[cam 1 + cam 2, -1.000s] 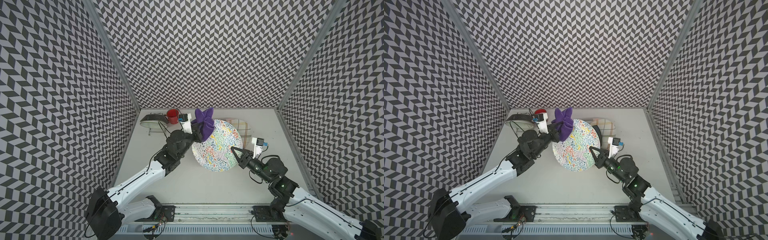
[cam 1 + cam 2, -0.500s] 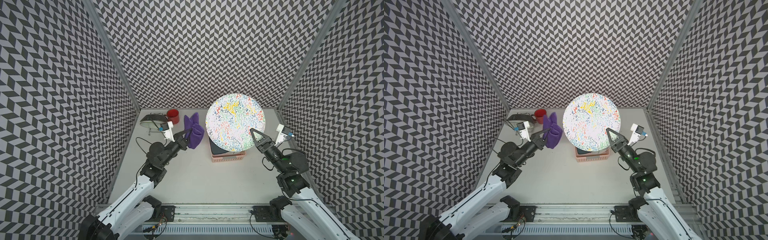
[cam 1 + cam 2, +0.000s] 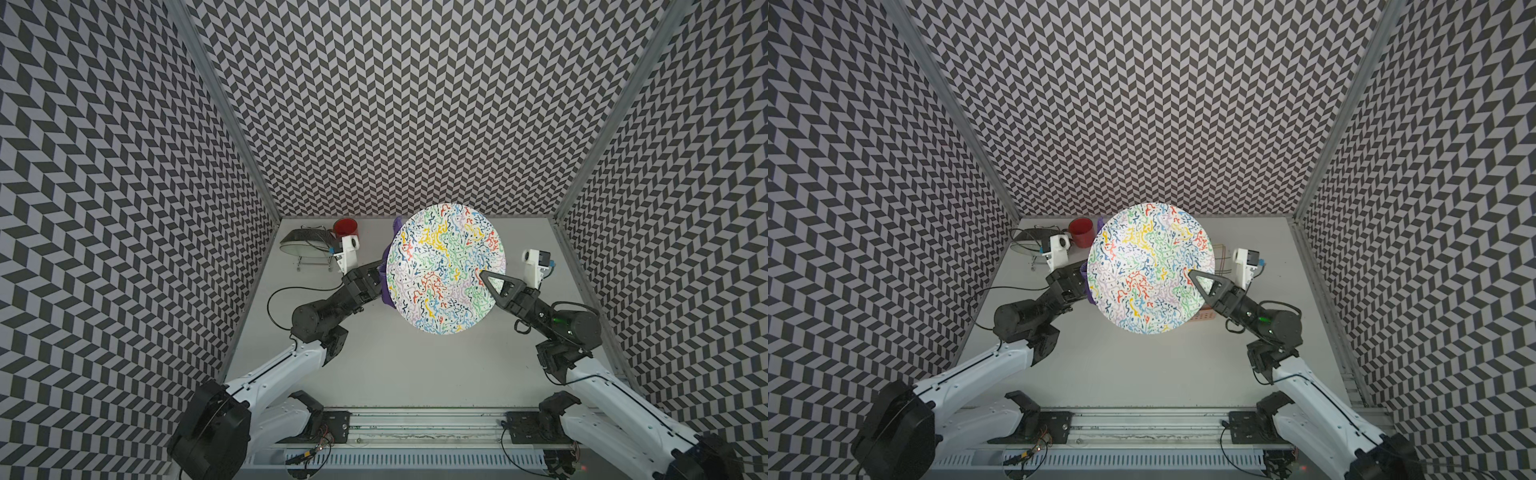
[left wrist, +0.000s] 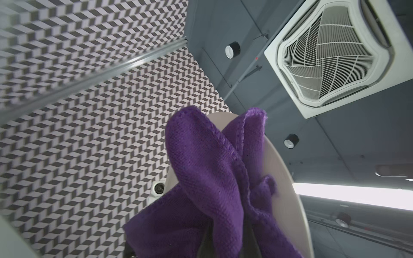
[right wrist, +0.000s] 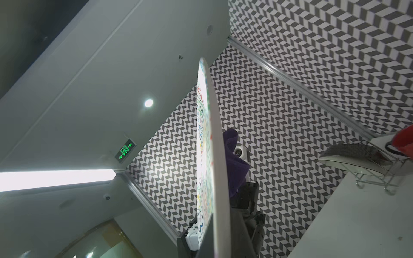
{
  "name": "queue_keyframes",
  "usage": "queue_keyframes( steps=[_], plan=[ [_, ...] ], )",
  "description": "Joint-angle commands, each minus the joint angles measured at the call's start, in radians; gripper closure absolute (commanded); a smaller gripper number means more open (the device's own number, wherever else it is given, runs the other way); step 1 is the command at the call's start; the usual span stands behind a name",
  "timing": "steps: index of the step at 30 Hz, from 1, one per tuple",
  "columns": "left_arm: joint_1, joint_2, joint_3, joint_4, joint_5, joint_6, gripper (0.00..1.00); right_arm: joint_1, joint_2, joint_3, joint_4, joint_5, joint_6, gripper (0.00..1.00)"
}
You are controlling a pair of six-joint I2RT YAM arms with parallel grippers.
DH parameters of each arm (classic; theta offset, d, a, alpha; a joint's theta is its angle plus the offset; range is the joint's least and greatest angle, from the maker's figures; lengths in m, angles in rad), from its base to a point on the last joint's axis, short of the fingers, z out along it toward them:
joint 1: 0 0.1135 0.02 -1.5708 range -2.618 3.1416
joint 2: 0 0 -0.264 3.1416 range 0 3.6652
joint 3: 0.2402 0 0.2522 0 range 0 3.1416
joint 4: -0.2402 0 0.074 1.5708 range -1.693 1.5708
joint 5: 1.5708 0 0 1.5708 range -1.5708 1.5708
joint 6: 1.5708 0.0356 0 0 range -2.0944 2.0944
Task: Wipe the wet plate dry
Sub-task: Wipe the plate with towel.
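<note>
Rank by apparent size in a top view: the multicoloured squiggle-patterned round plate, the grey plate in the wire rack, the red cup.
1. Multicoloured squiggle-patterned round plate, though held up nearer the camera.
2. Grey plate in the wire rack.
3. Red cup.

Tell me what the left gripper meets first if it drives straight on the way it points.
The left gripper, shut on the purple cloth, would likely press it against the plate, on its plain underside.
</note>
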Motion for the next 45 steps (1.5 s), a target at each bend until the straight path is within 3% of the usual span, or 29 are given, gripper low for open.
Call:
queue_keyframes(
  steps=[1, 5, 7, 10, 12, 14, 17, 20, 25, 30, 33, 35, 37, 38, 41, 45],
  plan=[
    [-0.136, 0.020, 0.040, 0.159, -0.001, 0.005, 1.00, 0.044, 0.063, 0.075, 0.076, 0.023, -0.043, 1.00],
    [-0.270, 0.040, 0.039, 0.101, -0.032, 0.121, 1.00, -0.009, 0.101, 0.167, 0.061, 0.112, -0.004, 1.00],
    [-0.252, 0.030, 0.035, 0.134, -0.045, 0.098, 1.00, -0.053, 0.093, 0.193, 0.024, 0.114, 0.002, 1.00],
    [-0.137, 0.012, 0.087, 0.160, -0.022, 0.007, 1.00, -0.070, 0.055, 0.179, 0.012, 0.059, -0.035, 1.00],
    [-0.073, 0.020, 0.134, 0.162, -0.008, -0.044, 1.00, -0.020, 0.029, 0.162, -0.021, -0.006, -0.090, 1.00],
    [-0.061, 0.045, 0.182, 0.158, 0.007, -0.056, 1.00, 0.085, -0.002, 0.122, -0.044, 0.036, -0.133, 1.00],
    [-0.109, 0.088, 0.219, 0.175, 0.010, -0.041, 1.00, 0.198, -0.005, 0.136, -0.125, 0.121, -0.207, 1.00],
    [-0.221, 0.129, 0.214, 0.177, -0.006, 0.015, 1.00, 0.213, 0.053, 0.183, -0.072, 0.172, -0.186, 1.00],
    [-0.366, 0.179, 0.139, 0.228, -0.046, 0.051, 1.00, 0.139, 0.112, 0.290, -0.096, 0.246, -0.158, 1.00],
    [-0.316, 0.066, -0.030, 0.235, -0.091, 0.083, 1.00, -0.022, 0.069, 0.276, -0.181, 0.292, -0.144, 1.00],
    [-0.266, -0.096, -0.083, -0.027, -0.116, 0.271, 1.00, -0.044, 0.008, 0.275, -0.348, 0.328, -0.286, 1.00],
    [-0.275, -0.228, -0.044, -0.394, -0.204, 0.554, 1.00, -0.042, -0.026, 0.280, -0.449, 0.328, -0.370, 1.00],
    [-0.351, -0.282, 0.054, -0.859, -0.490, 0.866, 1.00, -0.028, -0.044, 0.281, -0.489, 0.325, -0.410, 1.00],
    [-0.383, -0.272, 0.081, -0.970, -0.624, 0.965, 1.00, -0.013, -0.049, 0.277, -0.490, 0.334, -0.424, 1.00],
    [-0.390, -0.166, 0.136, -1.110, -0.859, 1.082, 1.00, 0.049, -0.045, 0.283, -0.507, 0.369, -0.482, 1.00],
    [-0.387, -0.068, 0.185, -1.168, -1.089, 1.131, 1.00, 0.101, -0.043, 0.278, -0.492, 0.381, -0.525, 1.00]
  ],
)
